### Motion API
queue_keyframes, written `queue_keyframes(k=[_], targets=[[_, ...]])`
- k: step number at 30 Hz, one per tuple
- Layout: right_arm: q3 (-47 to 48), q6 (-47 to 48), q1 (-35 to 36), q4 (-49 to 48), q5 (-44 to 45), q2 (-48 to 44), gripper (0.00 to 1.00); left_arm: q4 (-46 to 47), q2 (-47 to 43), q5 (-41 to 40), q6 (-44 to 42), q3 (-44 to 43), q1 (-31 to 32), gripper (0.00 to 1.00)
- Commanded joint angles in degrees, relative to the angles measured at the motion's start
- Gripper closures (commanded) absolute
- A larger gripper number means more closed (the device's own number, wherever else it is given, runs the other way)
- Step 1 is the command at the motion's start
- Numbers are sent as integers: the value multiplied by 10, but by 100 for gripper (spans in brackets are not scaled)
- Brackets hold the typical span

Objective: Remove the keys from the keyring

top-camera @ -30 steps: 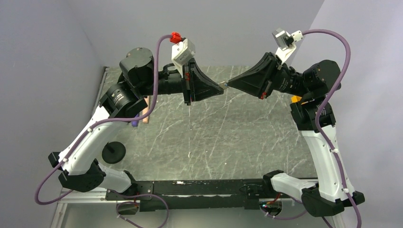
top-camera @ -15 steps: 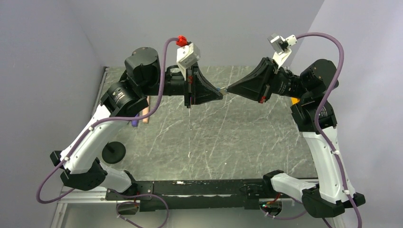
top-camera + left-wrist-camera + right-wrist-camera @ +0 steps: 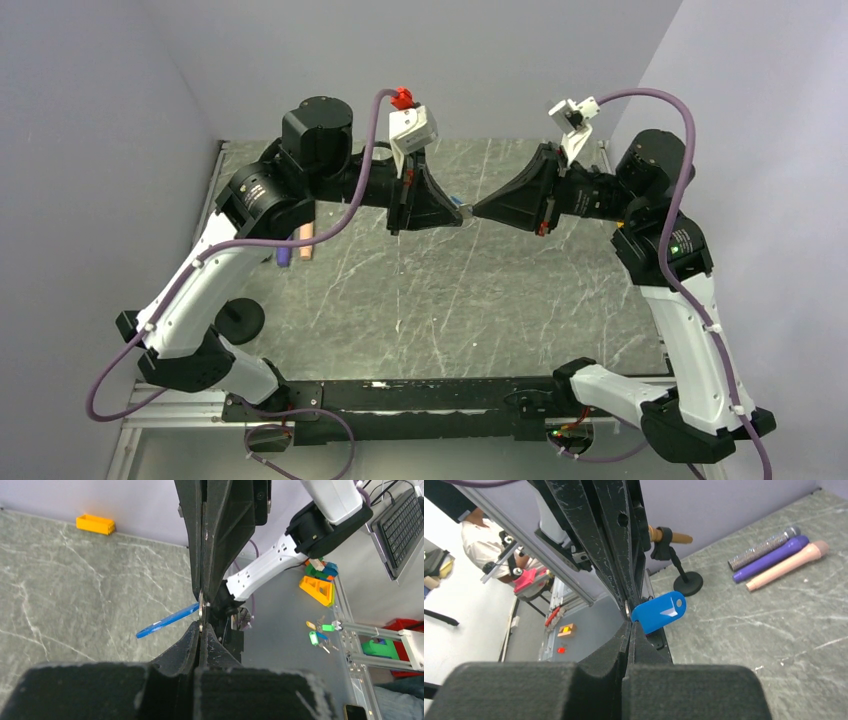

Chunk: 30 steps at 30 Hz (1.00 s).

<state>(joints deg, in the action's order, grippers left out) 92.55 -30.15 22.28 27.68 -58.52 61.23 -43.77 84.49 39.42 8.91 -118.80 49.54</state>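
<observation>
The keys, a small bright-blue tag (image 3: 457, 203) with a thin silvery metal part, hang in mid-air above the table between my two gripper tips. My left gripper (image 3: 461, 211) and right gripper (image 3: 473, 212) meet tip to tip. In the left wrist view my left gripper (image 3: 201, 627) is shut on the edge-on silvery metal (image 3: 201, 611), and the blue tag (image 3: 167, 621) sticks out to the left. In the right wrist view my right gripper (image 3: 629, 623) is shut at the same metal part, with the blue tag (image 3: 659, 611) just beyond the tips.
Silver, purple and peach cylinders (image 3: 774, 555) lie on the marble table (image 3: 450, 300) at its left edge, also in the top view (image 3: 298, 243). A black round-based stand (image 3: 239, 320) is near the left arm. An orange block (image 3: 95, 524) sits by the right wall.
Both arms have swung, and the point where the tips meet has moved towards the near side. The grippers stay shut tip to tip on the keys.
</observation>
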Motion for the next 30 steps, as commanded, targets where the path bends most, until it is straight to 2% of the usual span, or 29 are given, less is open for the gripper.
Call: queue_keyframes(k=[1, 8, 17, 24, 30], targets=[[4, 66, 52, 157, -18, 8, 100, 79, 17, -37, -25, -34, -11, 100], [-4, 111, 85, 231, 24, 17, 100, 78, 22, -42, -33, -49, -20, 100], [-34, 126, 88, 244, 51, 6, 100, 79, 3, -96, -47, -21, -26, 100], [-42, 131, 88, 246, 107, -5, 100, 178, -52, -214, -23, 83, -27, 100], [-55, 118, 87, 229, 188, -20, 100, 258, -114, -356, 53, 231, -34, 100]])
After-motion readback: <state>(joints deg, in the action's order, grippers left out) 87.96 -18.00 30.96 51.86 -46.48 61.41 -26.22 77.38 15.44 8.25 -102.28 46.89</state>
